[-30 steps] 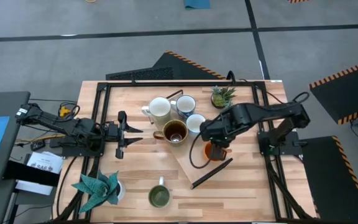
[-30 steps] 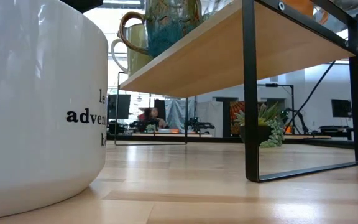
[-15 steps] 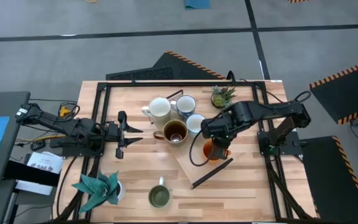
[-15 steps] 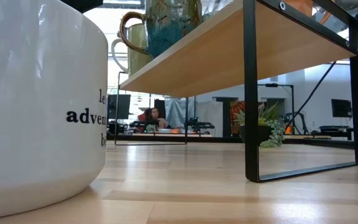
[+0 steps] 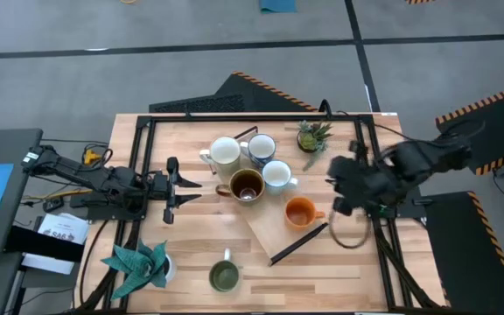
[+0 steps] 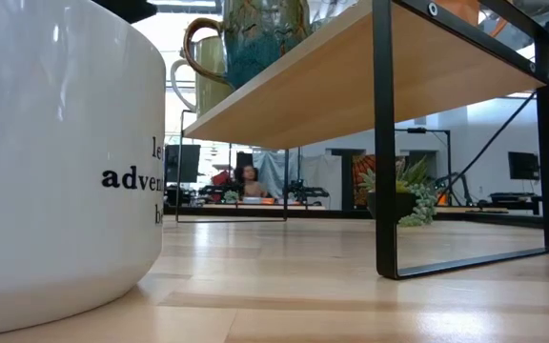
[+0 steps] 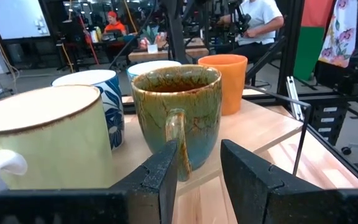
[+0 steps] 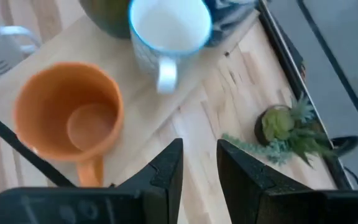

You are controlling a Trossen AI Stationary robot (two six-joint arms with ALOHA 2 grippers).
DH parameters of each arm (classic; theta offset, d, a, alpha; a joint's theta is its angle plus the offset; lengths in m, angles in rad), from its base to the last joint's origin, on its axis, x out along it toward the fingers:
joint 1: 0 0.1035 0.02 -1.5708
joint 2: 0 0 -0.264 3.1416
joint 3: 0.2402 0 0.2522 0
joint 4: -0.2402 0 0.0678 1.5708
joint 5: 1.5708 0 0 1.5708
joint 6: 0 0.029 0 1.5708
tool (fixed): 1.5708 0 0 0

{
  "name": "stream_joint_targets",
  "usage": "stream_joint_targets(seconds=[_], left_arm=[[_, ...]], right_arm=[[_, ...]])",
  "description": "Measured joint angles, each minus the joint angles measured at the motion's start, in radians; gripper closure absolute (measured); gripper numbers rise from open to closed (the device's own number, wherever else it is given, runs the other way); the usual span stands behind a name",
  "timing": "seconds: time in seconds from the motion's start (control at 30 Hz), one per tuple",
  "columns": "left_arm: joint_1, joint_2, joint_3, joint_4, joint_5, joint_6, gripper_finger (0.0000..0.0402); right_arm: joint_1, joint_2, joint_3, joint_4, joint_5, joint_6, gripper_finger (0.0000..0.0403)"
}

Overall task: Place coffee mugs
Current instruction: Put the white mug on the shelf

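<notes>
Right end effector (image 5: 350, 188) hangs to the right of the shelf (image 5: 274, 229), fingers parted by a narrow gap and gripping nothing; in its wrist view the two dark fingers (image 8: 166, 171) frame bare wood. Left end effector (image 5: 182, 187) waits at the shelf's left side, fingers a little apart, empty, pointed at the brown mug's handle.

Taking the shelf, a raised wooden board on a black frame, as the landmark: nearest the front bench (image 5: 339, 280) edge, off the shelf and down on the bench itself, stands the green mug (image 5: 224, 276), a dark interior showing, handle toward the shelf. A teal paper plant (image 5: 138, 265) sits to its left.

On the shelf, the orange mug (image 5: 300, 212) stands upright at the right end, empty, handle pointing right. Further along, the brown mug (image 5: 246, 185) stands at the middle with a dark glazed interior, its handle toward the left end effector. Just beside it on the right is a white mug (image 5: 276, 175), empty with a pale inside. Behind these, at the shelf's far end, the cream mug (image 5: 224, 152) and a blue-patterned mug (image 5: 260, 147) stand side by side, close together.

Beyond the shelf's far right corner, a small succulent pot (image 5: 312, 136) sits on the bench.
</notes>
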Motion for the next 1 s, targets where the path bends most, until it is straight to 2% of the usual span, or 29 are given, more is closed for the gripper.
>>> stream_joint_targets(seconds=[0.2, 0.33, 0.43, 0.6, 0.73, 0.83, 1.0], left_arm=[[0.000, 0.000, 0.000, 0.000, 0.000, 0.000, 0.0291], [0.000, 0.000, 0.000, 0.016, 0.000, 0.006, 0.0291], [0.000, 0.000, 0.000, 0.017, 0.000, 0.008, 0.0291], [0.000, 0.000, 0.000, 0.018, 0.000, 0.031, 0.0291], [0.000, 0.000, 0.000, 0.018, 0.000, 0.052, 0.0291], [0.000, 0.000, 0.000, 0.018, 0.000, 0.053, 0.0291], [0.000, 0.001, 0.000, 0.022, 0.003, 0.019, 0.0291]], right_arm=[[0.109, -0.219, -0.298, 0.048, 0.083, 0.248, 0.0284], [0.124, -0.366, -0.517, 0.255, 0.130, 0.248, 0.0293], [0.113, -0.471, -0.668, 0.539, 0.169, 0.077, 0.0299], [0.073, -0.602, -0.884, 1.066, 0.155, -0.325, 0.0301], [0.039, -0.666, -1.038, 1.432, 0.038, -0.608, 0.0300], [-0.004, -0.688, -1.119, 1.575, -0.029, -0.699, 0.0300], [-0.059, -0.720, -1.137, 1.610, -0.064, -0.699, 0.0300]])
